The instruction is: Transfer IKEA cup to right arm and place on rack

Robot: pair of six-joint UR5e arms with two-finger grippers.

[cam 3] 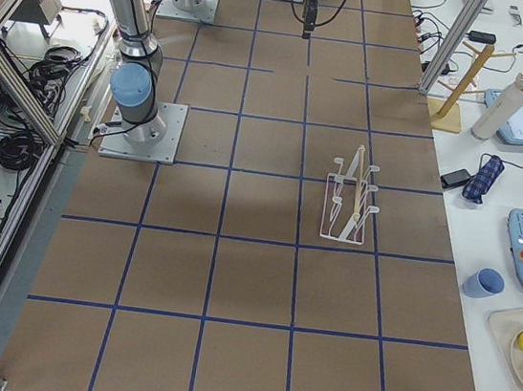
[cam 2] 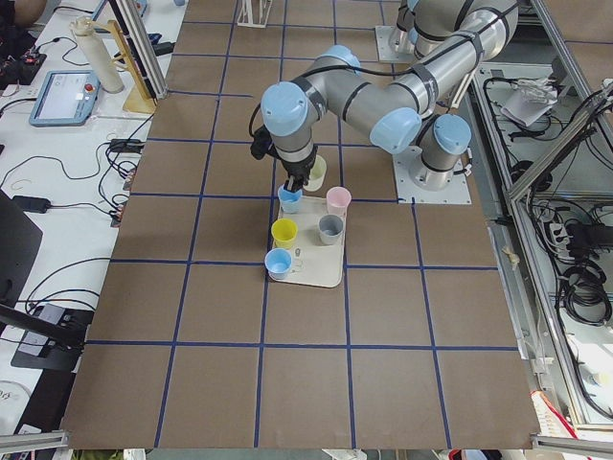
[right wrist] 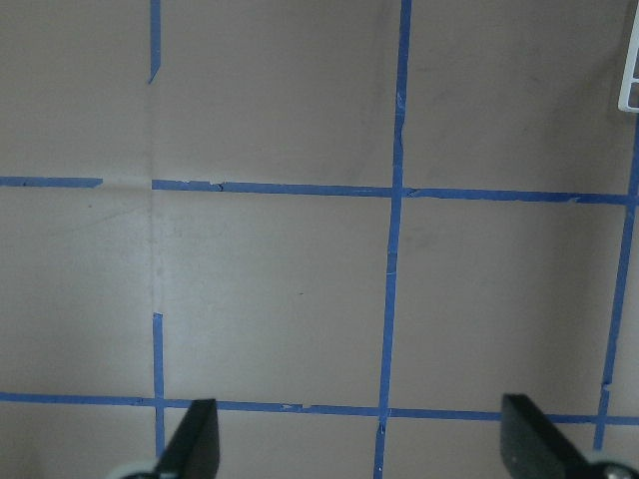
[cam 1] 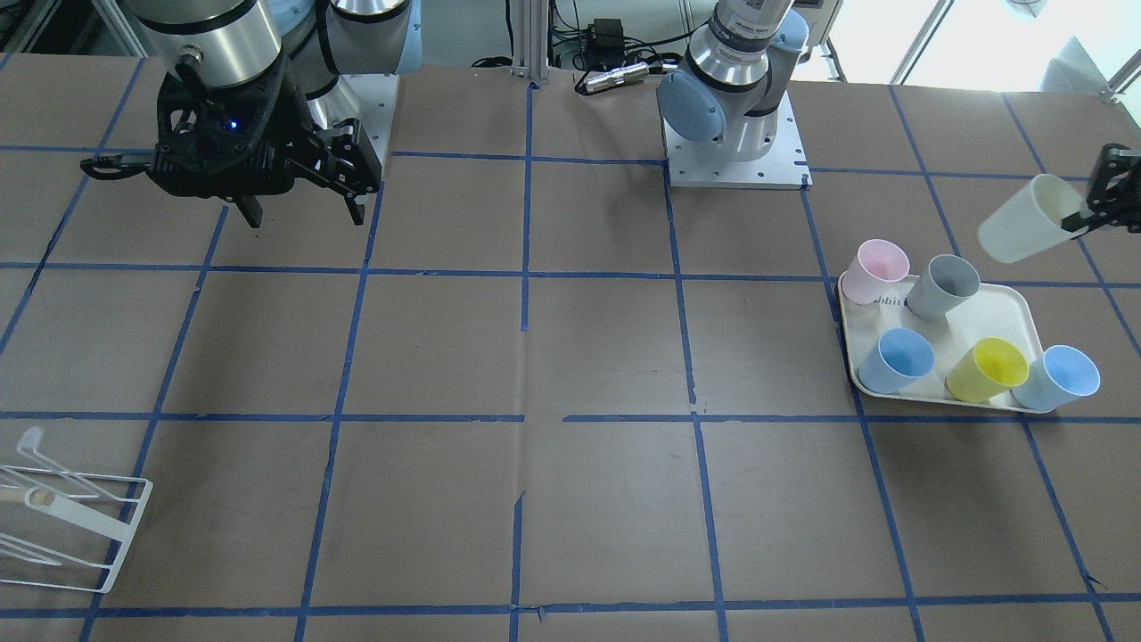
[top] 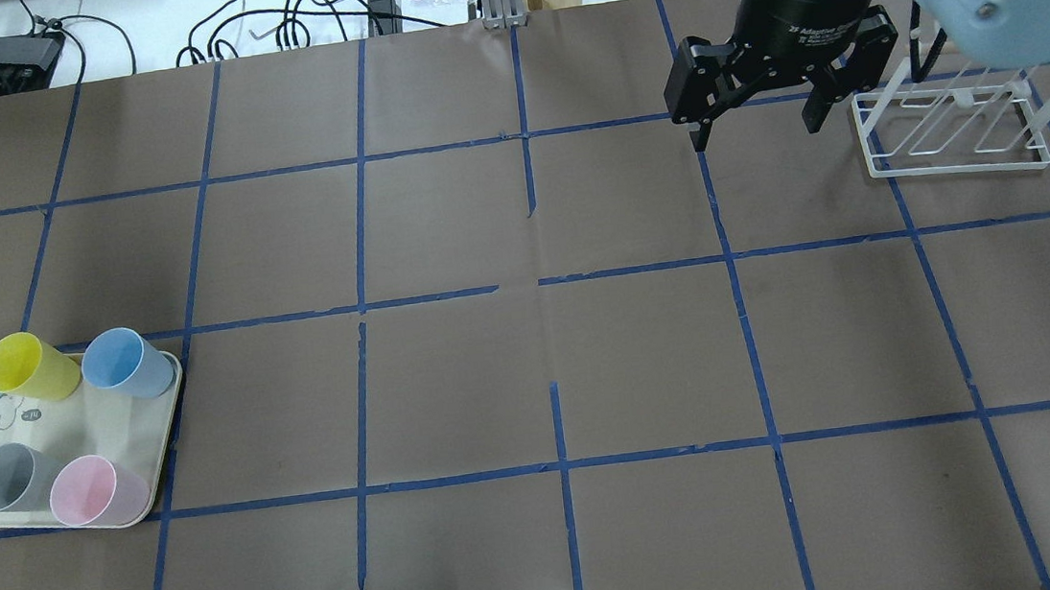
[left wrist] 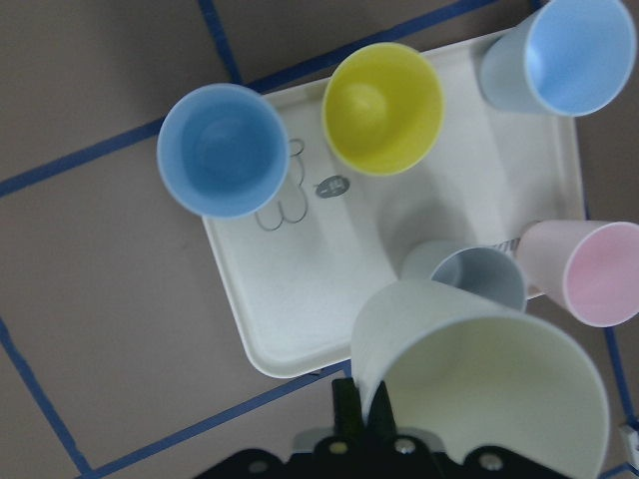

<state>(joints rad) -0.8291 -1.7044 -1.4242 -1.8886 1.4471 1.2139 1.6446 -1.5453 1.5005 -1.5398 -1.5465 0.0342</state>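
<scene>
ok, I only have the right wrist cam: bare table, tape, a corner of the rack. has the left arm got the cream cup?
Observer: Yes. The left arm has its jaws shut on the rim of the IKEA cup and holds it tilted in the air near the tray, touching none of the other cups.
Operator: is the rack free for it?
Observer: The rack has no cup on any of its prongs.
</scene>
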